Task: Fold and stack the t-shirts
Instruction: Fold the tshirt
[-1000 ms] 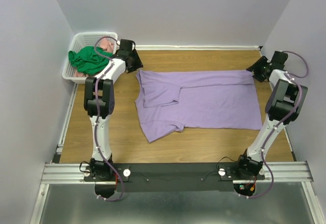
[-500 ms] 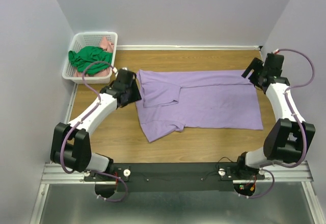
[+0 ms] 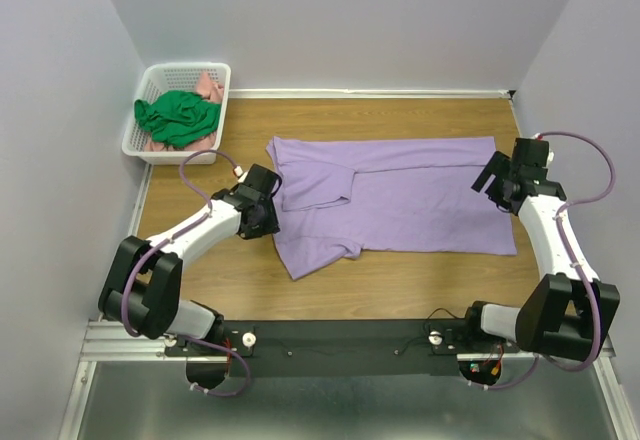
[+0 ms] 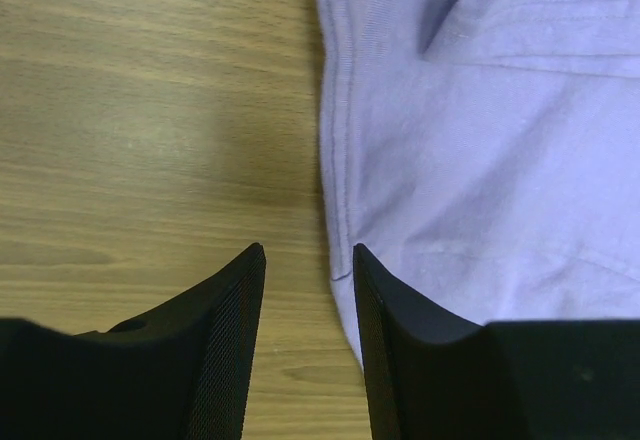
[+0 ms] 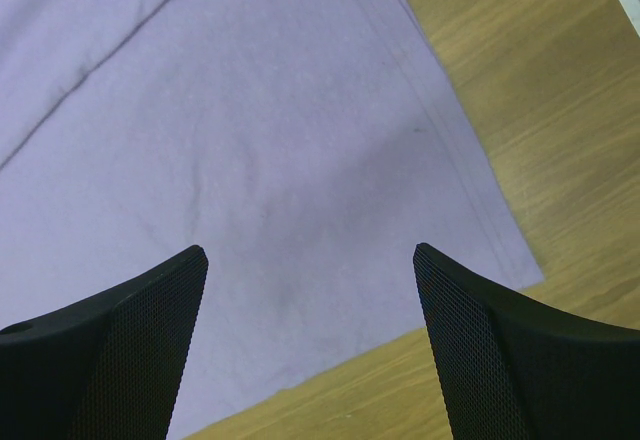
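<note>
Wooden table (image 3: 420, 282), lavender t-shirt (image 3: 400, 198) spread flat — basket (image 3: 160, 82) visible only overhead

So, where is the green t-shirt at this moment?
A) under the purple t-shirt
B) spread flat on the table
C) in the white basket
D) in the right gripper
C: the green t-shirt lies bunched in the white basket at the far left corner, apart from the purple t-shirt, which is spread on the table.
</note>
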